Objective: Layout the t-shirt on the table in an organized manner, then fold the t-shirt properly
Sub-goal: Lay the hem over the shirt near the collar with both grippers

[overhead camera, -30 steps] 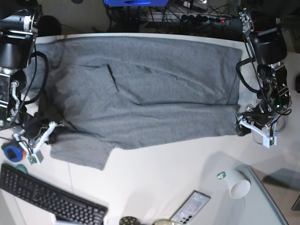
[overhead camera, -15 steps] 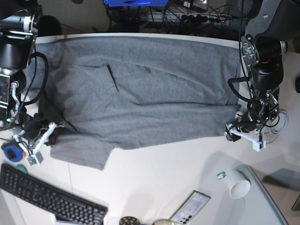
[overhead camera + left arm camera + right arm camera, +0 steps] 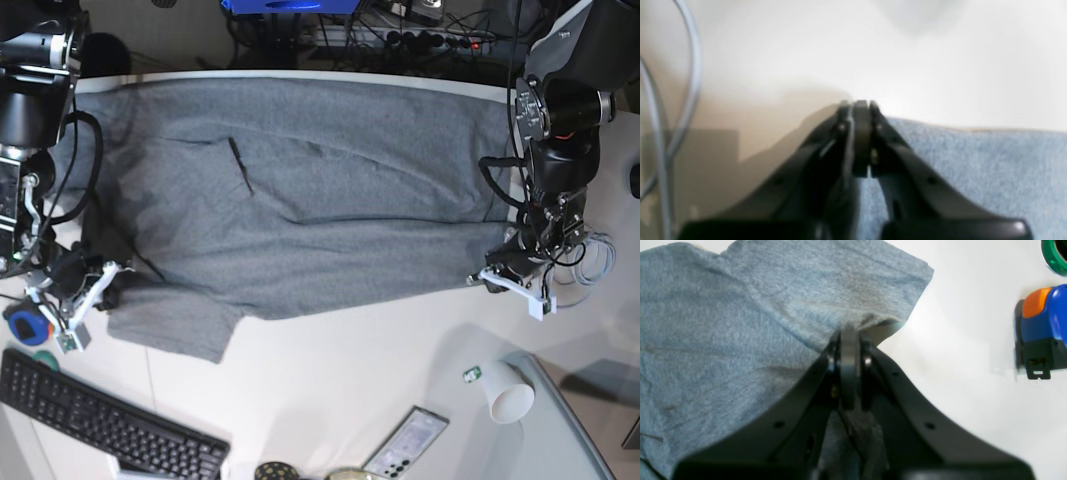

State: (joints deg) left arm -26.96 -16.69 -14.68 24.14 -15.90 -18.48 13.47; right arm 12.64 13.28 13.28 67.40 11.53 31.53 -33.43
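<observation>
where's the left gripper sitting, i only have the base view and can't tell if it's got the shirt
Observer: The left gripper is shut, tips right at the shirt edge; cloth is pinched between the jaws.
Operator: and the right one
Observer: The right gripper is shut on the shirt, cloth bunched up at the tips.
Operator: anything close to it
Observer: A blue and orange tool lies on the table beside it, apart from the shirt.
</observation>
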